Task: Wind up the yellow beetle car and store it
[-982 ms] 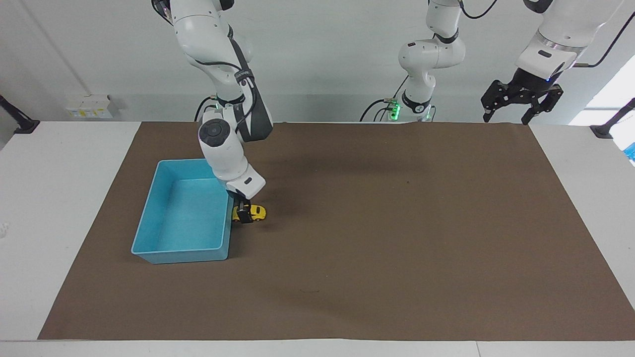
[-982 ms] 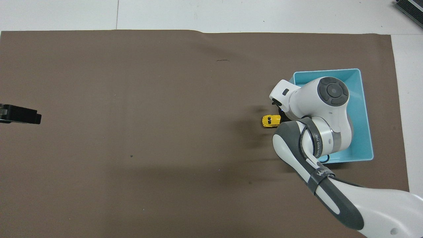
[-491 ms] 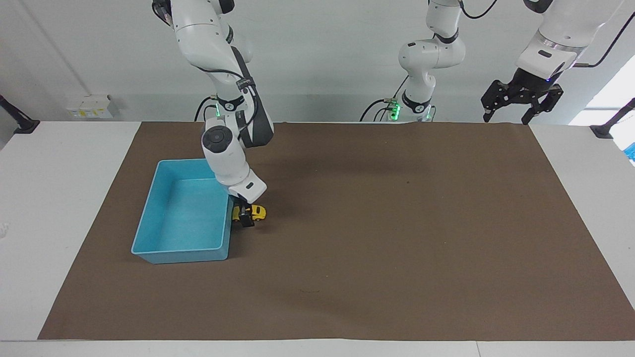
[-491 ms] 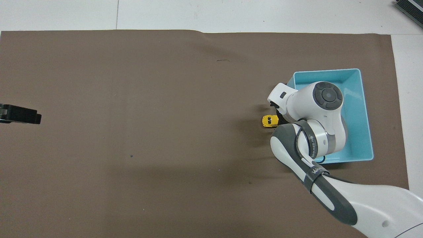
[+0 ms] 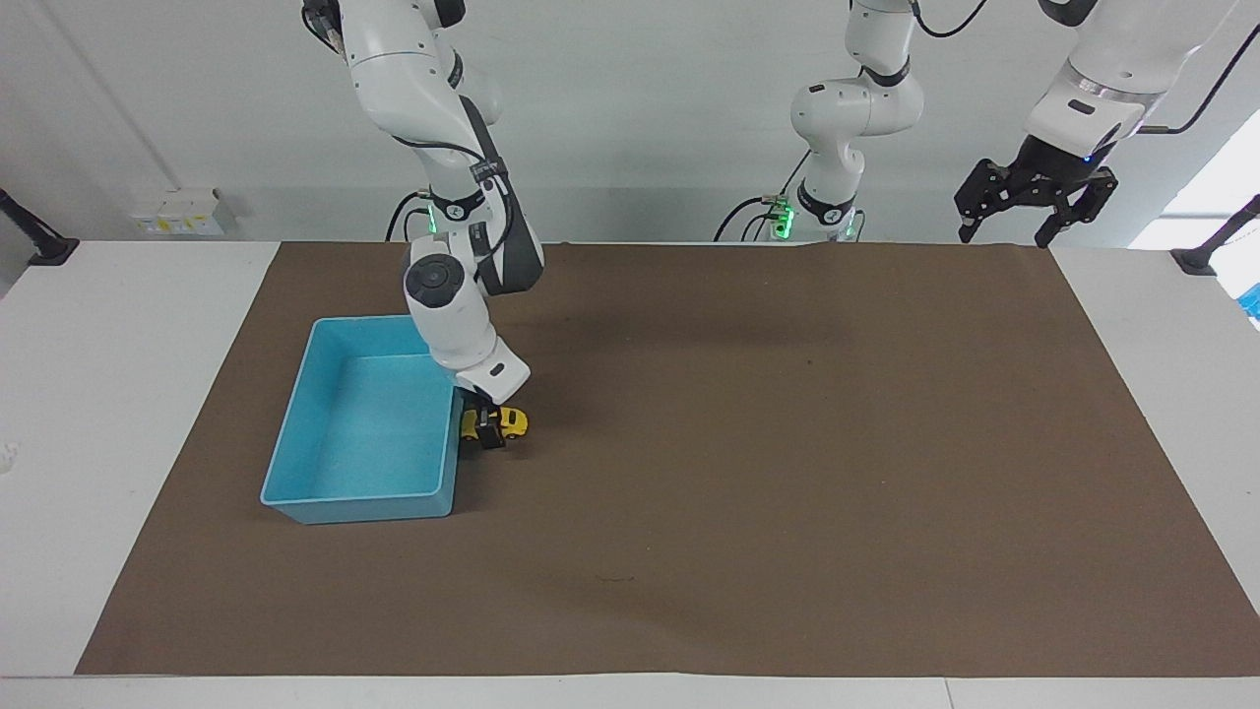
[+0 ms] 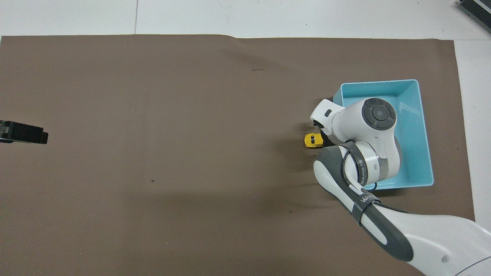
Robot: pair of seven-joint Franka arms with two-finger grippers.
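Motion since a second ago is slight: the right arm's wrist and forearm have come down a little, while the right gripper has lowered to the yellow beetle car. Car, bin and the other arm have not shifted.

Coming in from its base at the right arm's end of the table, the right arm bends at the elbow and slants down past the bin's side wall, its round wrist joint over the bin's interior. The gripper points down onto the brown mat with its dark fingers straddling the car's bin-side end; they stand apart around it, and whether they press on the car cannot be told. In the overhead view the wrist hides the gripper and only the car's outer end shows.

The car sits on the mat just beside the bin's wall, toward the left arm's end of it, outside the bin.

The left arm waits, with the left gripper raised over the middle of the mat's left side, fingers apart and holding nothing.
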